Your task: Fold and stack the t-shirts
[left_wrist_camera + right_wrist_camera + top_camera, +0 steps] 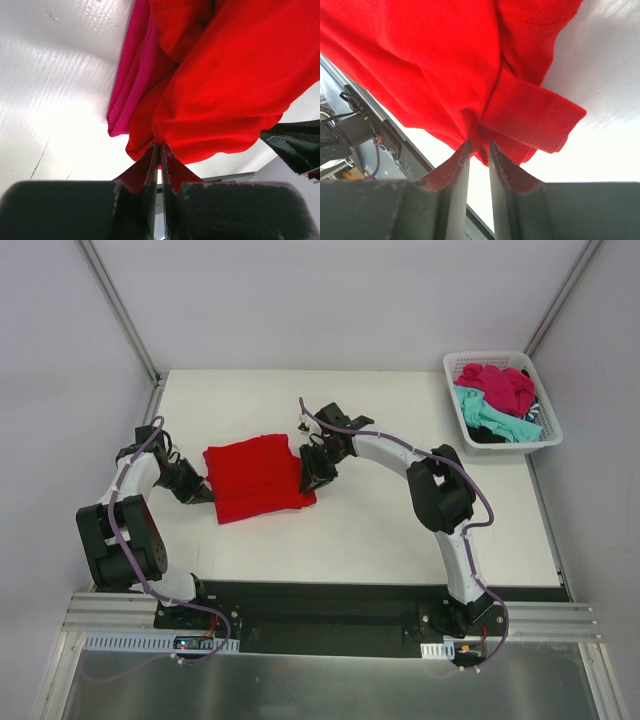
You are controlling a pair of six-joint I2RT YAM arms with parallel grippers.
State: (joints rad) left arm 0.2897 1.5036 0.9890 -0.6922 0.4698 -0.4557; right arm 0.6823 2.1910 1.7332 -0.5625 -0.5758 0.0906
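A bright red t-shirt (258, 478) lies folded on the white table (400, 530), left of the middle. In the left wrist view a magenta-pink t-shirt (132, 85) shows under the red t-shirt (230, 85). My left gripper (205, 492) is at the red shirt's left edge, and its fingertips (160, 146) are shut on the red hem. My right gripper (312, 475) is at the shirt's right edge. Its jaws (479, 145) stand slightly parted, with a bunched fold of the red t-shirt (445, 60) still between the tips.
A white lattice basket (548, 430) stands at the back right corner, holding a magenta shirt (497, 385), a teal one (485, 415) and a dark one (487, 435). White walls close in the table at the back and on both sides.
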